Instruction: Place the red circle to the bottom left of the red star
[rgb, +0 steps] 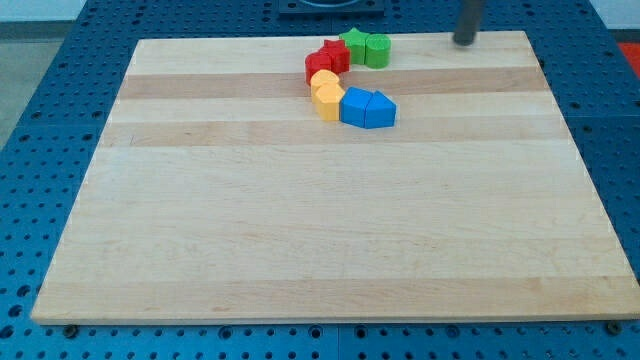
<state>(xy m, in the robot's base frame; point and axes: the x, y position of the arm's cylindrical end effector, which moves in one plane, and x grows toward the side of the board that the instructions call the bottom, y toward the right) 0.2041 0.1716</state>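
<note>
My tip (463, 42) touches nothing, right of green circle (377, 50).

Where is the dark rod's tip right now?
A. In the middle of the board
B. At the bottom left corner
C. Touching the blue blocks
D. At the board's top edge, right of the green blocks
D: my tip sits at the board's top edge, apart from and right of the green blocks.

red circle (316, 68) | touching red star (336, 54) | at its lower-left
</note>
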